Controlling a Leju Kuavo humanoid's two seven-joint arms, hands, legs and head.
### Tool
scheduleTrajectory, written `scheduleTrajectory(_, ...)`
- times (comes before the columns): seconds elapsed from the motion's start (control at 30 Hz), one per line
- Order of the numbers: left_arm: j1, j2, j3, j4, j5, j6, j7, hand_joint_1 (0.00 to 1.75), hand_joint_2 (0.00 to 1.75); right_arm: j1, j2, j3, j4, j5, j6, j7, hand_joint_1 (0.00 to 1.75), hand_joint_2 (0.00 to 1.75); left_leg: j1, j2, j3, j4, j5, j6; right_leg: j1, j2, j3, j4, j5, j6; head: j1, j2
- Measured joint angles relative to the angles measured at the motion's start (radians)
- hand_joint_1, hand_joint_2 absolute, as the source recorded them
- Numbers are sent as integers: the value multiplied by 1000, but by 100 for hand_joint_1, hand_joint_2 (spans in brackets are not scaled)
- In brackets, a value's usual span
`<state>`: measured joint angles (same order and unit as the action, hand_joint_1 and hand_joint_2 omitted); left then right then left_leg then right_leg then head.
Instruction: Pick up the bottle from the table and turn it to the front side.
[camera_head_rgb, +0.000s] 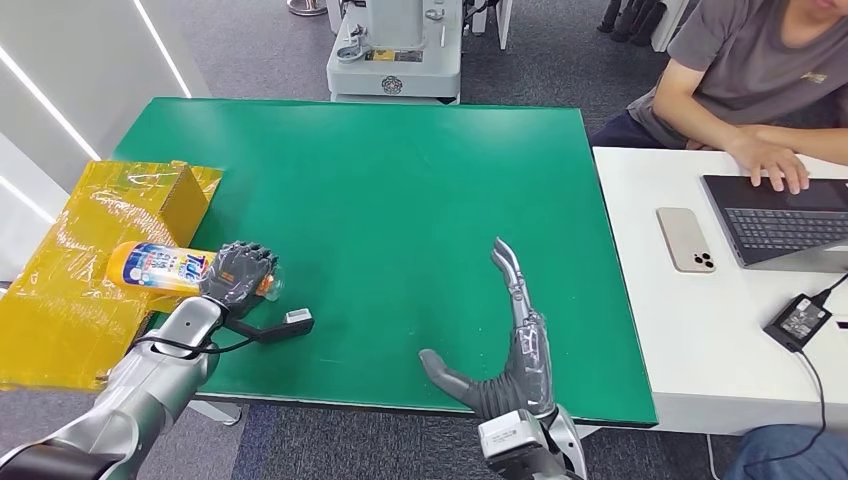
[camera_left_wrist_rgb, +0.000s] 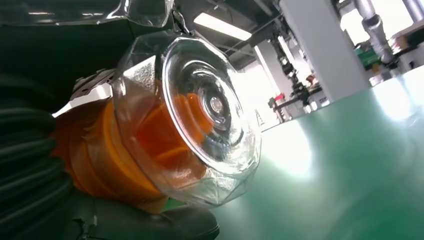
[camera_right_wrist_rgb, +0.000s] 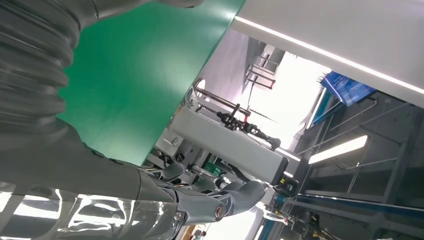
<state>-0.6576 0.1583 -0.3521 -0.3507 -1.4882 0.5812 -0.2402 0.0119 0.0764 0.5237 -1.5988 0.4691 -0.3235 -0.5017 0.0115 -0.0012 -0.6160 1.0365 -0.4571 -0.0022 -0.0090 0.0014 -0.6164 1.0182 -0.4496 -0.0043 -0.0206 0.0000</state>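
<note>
While your left robot hand (camera_head_rgb: 240, 275) grips the bottle (camera_head_rgb: 165, 268), notice that it holds it lying sideways over the near left corner of the green worktop (camera_head_rgb: 400, 200), fingers wrapped round the end nearest the cap so that the printed label stays uncovered and readable from above. From the left wrist you see the bottle (camera_left_wrist_rgb: 185, 120) end-on: a clear faceted shell with orange inside, pressed against the dark ribbed cover of the hand, which suggests a firm hold rather than a light pinch. Just beside it on the left sits a yellow box (camera_head_rgb: 90, 260) wrapped in shiny film, overhanging the worktop edge, and the far end of the bottle reaches over it; mind that when you rotate. Your right robot hand (camera_head_rgb: 505, 350) holds nothing, fingers stretched flat and apart, held high over the near side of the worktop, probably parked out of the way. I judge the pickup done and the turn to the front side as the step in hand. A person works at a laptop (camera_head_rgb: 785, 215) on the white desk (camera_head_rgb: 660, 330) to the right, well apart.
</note>
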Motion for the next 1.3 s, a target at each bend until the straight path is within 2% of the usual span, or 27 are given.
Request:
scheduleTrajectory(0.3,32,-14,0,19,3,2,14,175,175,-7,6,0,2,-7,14,2,0,175,0,-1,0,0,0,0,0,-1,1,0,0,0,0,0)
scheduleTrajectory(0.33,32,-14,0,19,6,-5,14,169,175,-9,7,0,3,-7,16,2,0,175,0,0,0,0,0,0,0,-1,1,0,0,0,0,0)
scheduleTrajectory(0.43,31,-14,0,19,14,-29,14,38,175,-17,11,0,7,-14,21,2,0,175,0,-1,0,0,0,0,0,-1,1,0,0,0,0,0)
scheduleTrajectory(0.47,31,-14,0,19,17,-35,13,0,175,-19,11,0,9,-16,21,2,0,175,0,-1,0,0,0,0,0,-1,1,0,0,0,0,0)
scheduleTrajectory(0.67,27,-14,2,19,43,-34,0,0,175,-29,13,3,17,-19,21,3,0,175,0,-1,1,0,0,0,0,-1,2,1,0,0,0,0)
scheduleTrajectory(1.03,34,-14,45,17,78,92,-43,0,175,-34,13,4,26,-22,16,5,0,175,0,0,1,0,0,0,0,-1,1,1,0,0,0,0)
scheduleTrajectory(1.3,37,-14,82,-1,86,107,-66,0,175,-33,13,4,26,-22,7,5,0,175,0,0,1,0,0,0,0,-1,1,0,0,0,0,0)
